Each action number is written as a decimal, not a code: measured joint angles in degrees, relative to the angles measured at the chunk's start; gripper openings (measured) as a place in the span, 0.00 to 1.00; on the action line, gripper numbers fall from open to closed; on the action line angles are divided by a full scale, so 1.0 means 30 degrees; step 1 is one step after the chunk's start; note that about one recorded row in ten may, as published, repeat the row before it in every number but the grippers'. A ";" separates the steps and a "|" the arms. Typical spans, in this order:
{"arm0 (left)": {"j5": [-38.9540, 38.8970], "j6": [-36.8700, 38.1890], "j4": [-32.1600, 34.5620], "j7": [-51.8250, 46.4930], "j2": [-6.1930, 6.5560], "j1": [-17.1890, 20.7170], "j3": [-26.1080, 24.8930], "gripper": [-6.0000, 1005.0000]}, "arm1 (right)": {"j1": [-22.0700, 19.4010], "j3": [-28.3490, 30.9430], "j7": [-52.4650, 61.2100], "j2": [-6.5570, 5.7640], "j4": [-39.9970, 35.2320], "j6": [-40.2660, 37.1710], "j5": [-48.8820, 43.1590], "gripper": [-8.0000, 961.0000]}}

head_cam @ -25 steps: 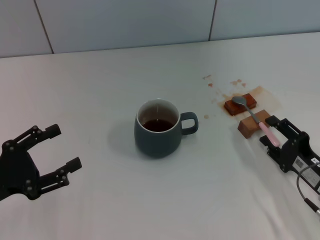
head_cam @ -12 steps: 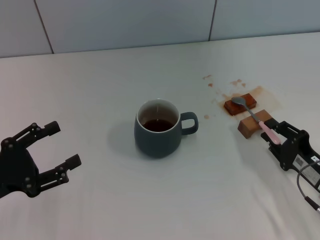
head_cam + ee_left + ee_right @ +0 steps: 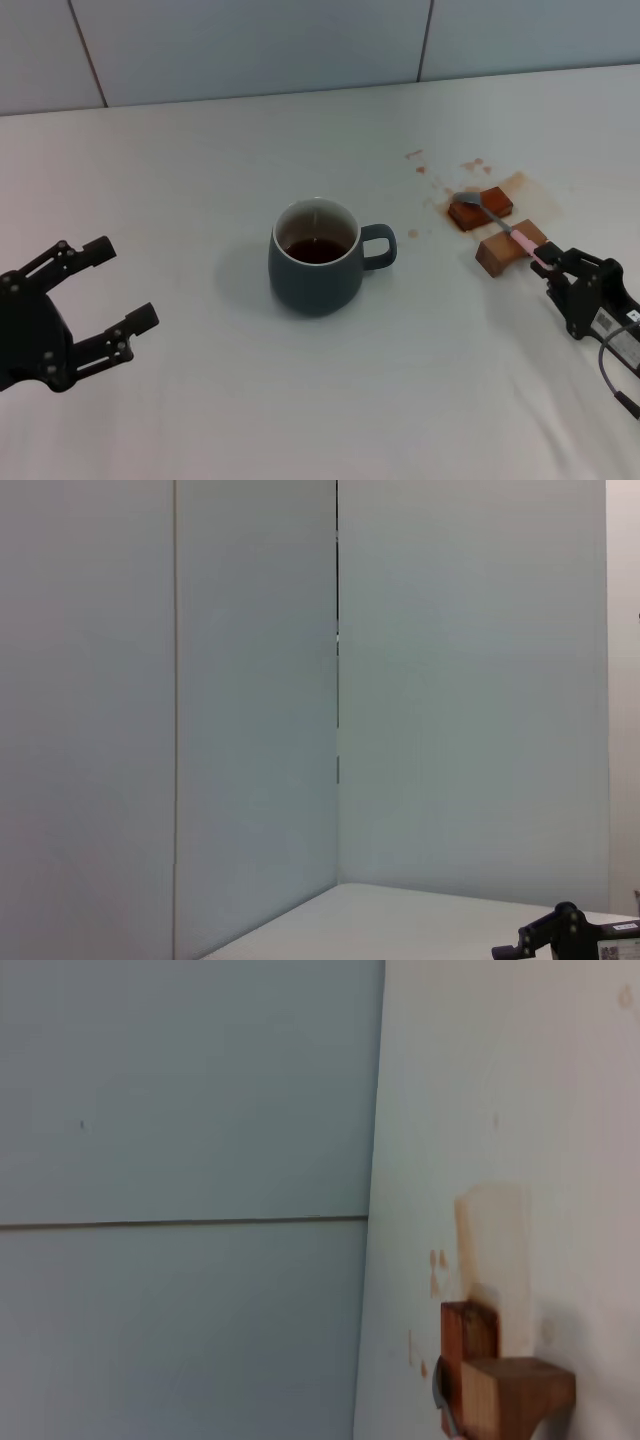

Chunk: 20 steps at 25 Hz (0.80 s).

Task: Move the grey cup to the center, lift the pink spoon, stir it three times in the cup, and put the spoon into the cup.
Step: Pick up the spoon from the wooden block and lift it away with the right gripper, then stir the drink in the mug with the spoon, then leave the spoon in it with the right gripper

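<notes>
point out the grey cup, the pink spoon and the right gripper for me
grey cup [image 3: 312, 283]: head view, on its outer wall below the rim.
pink spoon [image 3: 526, 243]: head view, on the pale pink handle.
right gripper [image 3: 562, 268]: head view, at the fingertips by the spoon's handle end.

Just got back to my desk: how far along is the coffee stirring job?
Done: the grey cup sits mid-table. In hand: the right tool grips the pink spoon, which lies across the brown blocks. Left: lifting, stirring, dropping it in. The left tool idles open.
</notes>
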 joint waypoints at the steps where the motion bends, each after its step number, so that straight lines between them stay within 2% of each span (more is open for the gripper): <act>1: -0.0007 0.0009 0.0000 -0.0001 0.0000 0.0017 0.0000 0.86 | 0.0002 0.0003 -0.0067 0.0017 -0.0121 -0.0014 0.0003 0.35; 6: -0.0022 0.0052 0.0000 -0.0001 -0.0084 0.0126 0.0000 0.86 | 0.0117 0.0399 -0.2849 0.0054 -0.0461 -0.1171 0.0188 0.15; 10: -0.0022 0.0063 0.0000 0.0000 -0.0198 0.0219 0.0000 0.86 | 0.0511 0.1579 -0.8019 0.0031 -0.1067 -0.3336 0.0385 0.13; 12: -0.0022 0.0088 0.0000 0.0014 -0.0262 0.0247 0.0012 0.86 | 0.0862 0.2528 -1.1441 -0.0009 -0.1786 -0.5315 0.0416 0.12; 14: -0.0022 0.0134 -0.0001 0.0050 -0.0333 0.0263 0.0072 0.86 | 0.1211 0.3074 -1.3211 -0.0062 -0.2641 -0.7200 0.0446 0.12; 17: 0.0077 0.0071 0.0000 0.0106 -0.0411 0.0276 0.0322 0.86 | 0.2206 0.2973 -1.3979 -0.0362 -0.5473 -1.0800 0.0494 0.12; 20: 0.0102 -0.0158 -0.0002 0.0072 -0.0425 0.0294 0.0734 0.86 | 0.3633 0.1001 -1.1239 -0.0987 -0.9419 -1.3380 0.0551 0.12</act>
